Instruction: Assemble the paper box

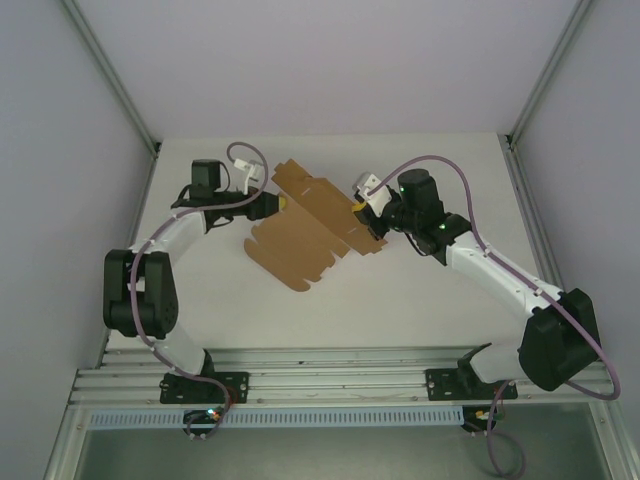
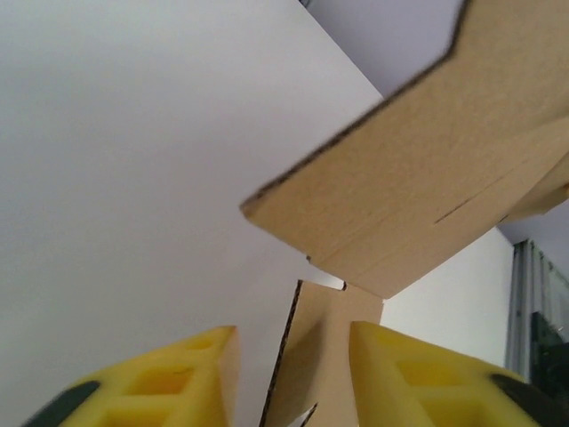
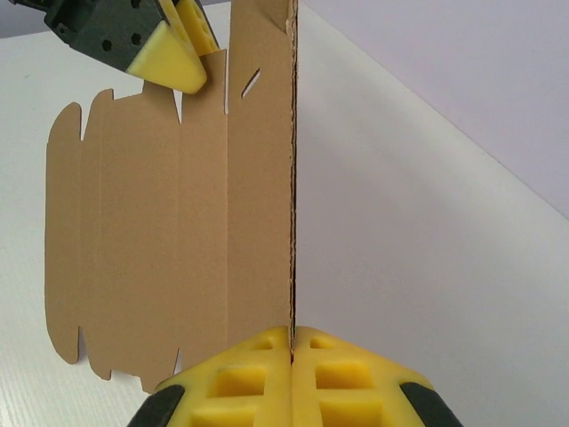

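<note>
White worktop (image 1: 400, 290) and pale enclosure walls surround you, with little else about. The paper box (image 1: 300, 240) is a die-cut brown sheet near the middle of the worktop, between the two arms. It is held up off the worktop, and one long panel is folded up on your right side.

Your right hand (image 3: 292, 334) is clenched on the edge of that upright panel. Your left hand (image 2: 293, 342) is released, its yellow fingers (image 2: 404, 374) spread either side of a thin flap at the far end, with a gap showing only on the left side.

The risks, as I judge them:
- Only one grip holds the sheet, so pulling with the right could tear the score line or slip the panel free.
- Closing the left off-centre could crush or kink the flap instead of seating it.
- Moving the hands apart could bend the sheet along the wrong crease.

Count: one cardboard sheet, two arms, two hands, two fingers on each.
</note>
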Available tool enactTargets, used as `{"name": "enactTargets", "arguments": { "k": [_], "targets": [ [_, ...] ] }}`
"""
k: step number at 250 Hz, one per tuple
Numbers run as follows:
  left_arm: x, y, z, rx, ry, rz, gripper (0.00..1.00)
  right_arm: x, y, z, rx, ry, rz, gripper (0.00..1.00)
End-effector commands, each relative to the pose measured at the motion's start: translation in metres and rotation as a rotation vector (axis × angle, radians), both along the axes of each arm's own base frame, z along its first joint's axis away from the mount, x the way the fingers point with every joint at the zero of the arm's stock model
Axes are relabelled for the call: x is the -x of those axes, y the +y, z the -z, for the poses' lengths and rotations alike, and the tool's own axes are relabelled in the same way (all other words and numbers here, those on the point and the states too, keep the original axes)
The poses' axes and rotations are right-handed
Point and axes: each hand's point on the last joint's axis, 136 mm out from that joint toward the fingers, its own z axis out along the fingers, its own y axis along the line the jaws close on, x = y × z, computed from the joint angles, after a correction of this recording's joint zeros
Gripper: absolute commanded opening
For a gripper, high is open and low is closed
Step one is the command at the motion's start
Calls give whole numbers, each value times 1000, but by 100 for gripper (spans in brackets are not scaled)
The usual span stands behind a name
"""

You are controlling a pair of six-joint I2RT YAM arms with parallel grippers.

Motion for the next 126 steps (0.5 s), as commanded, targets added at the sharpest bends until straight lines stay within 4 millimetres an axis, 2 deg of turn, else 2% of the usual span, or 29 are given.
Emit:
{"name": "enactTargets", "arguments": {
  "k": [1,12,26,38,61,89,98,126],
  "targets": [
    [5,-6,-2,6,-18,27,23,-5,1,-8,-9,3,-4,0],
    [5,-6,-1,-12,-24,15,18,-5,2,-7,-9,9,-4,0],
    [4,-7,1,-52,-45,-6,16,-5,1,-6,-6,14,2,0],
    [4,-8,4,-114,-68,-33,10,-7,1,-7,-5,16,7,0],
    [8,-18,13,-246,-112,-47,9,-6,1,-7,-1,20,10,0],
    [10,-25,30,-499,-199,-77,5,-4,3,-7,7,20,1,0],
    [14,-33,34,-558,-231,-65,4,-4,3,-7,7,23,3,0],
    [16,-43,36,-692,-304,-85,3,-3,6,-8,-7,40,11,0]
  ]
}}
